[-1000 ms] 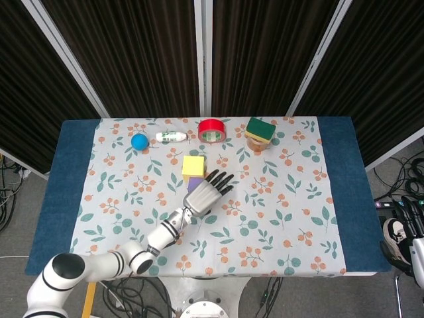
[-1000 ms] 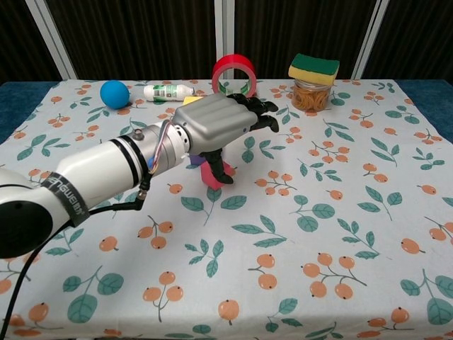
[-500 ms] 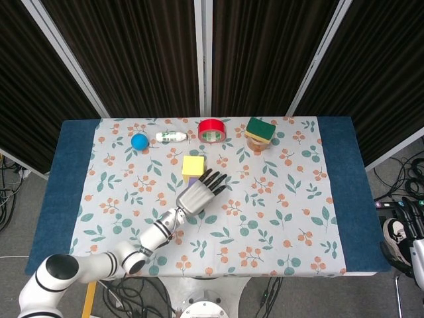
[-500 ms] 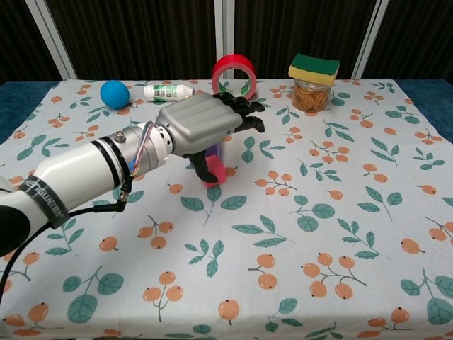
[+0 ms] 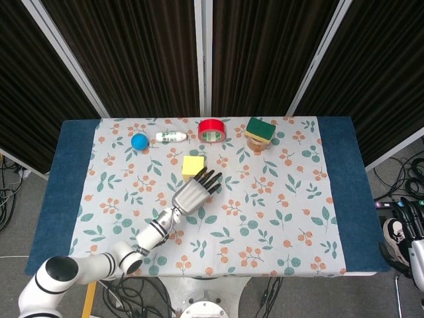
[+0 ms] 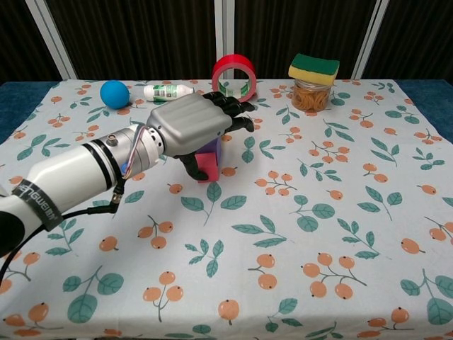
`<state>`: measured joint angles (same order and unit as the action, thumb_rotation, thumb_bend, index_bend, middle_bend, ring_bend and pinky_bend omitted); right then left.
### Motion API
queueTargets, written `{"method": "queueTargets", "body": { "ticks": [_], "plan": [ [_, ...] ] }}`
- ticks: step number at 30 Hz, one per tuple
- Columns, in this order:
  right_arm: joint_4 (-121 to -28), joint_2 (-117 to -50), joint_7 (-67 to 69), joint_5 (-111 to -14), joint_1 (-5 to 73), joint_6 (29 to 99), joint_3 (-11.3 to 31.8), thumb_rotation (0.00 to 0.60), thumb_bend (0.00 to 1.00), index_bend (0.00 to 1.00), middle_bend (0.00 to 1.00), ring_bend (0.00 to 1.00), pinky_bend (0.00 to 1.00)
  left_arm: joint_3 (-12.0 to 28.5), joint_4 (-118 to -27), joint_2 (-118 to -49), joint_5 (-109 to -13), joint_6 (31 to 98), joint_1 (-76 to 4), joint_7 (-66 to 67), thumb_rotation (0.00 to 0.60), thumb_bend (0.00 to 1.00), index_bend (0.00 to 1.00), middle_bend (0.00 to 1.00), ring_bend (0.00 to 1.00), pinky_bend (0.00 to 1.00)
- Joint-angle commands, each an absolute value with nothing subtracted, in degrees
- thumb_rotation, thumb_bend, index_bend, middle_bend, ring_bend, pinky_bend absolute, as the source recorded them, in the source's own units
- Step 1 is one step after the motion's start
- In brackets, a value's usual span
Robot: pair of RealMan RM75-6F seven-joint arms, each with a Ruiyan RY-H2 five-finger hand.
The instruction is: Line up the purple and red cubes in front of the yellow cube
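Observation:
In the head view, the yellow cube sits at mid-table. My left hand lies just in front of it, fingers stretched out toward it, covering the other two cubes. In the chest view, the red cube stands on the cloth under my left hand, with the thumb hanging down beside its left face. A strip of the purple cube shows right behind the red one, under the fingers. Nothing is gripped. The hand hides the yellow cube in the chest view. My right hand shows at the right edge of the head view.
Along the back stand a blue ball, a small white bottle lying on its side, a red tape roll and a jar topped with a green-yellow sponge. The floral cloth covers the table.
My left hand has slid left and slightly back over the cubes. Its thumb has passed from the red cube's right front to its left side. The red cube has shifted a little left and back.

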<state>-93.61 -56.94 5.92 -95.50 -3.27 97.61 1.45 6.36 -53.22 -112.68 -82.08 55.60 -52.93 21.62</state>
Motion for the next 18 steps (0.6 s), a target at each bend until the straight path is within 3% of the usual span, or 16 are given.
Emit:
{"method": "queueTargets", "body": {
  "ticks": [1, 18],
  "plan": [
    [-93.6, -56.9, 5.9, -95.5, -3.3, 97.7, 1.5, 0.600, 0.22, 0.00, 0.01, 0.00, 0.04, 6.3, -52.7, -112.8, -82.5, 55.9, -52.9, 21.7, 0.600, 0.06, 0.21, 0.02, 0.04, 0.10],
    [-93.7, -56.8, 5.9, -95.4, -3.5, 97.8, 1.5, 0.600, 0.22, 0.00, 0.01, 0.00, 0.04, 7.0, -50.6, -113.8, -82.9, 55.6, -53.2, 21.0, 0.600, 0.06, 0.21, 0.02, 0.04, 0.10]
  ]
}}
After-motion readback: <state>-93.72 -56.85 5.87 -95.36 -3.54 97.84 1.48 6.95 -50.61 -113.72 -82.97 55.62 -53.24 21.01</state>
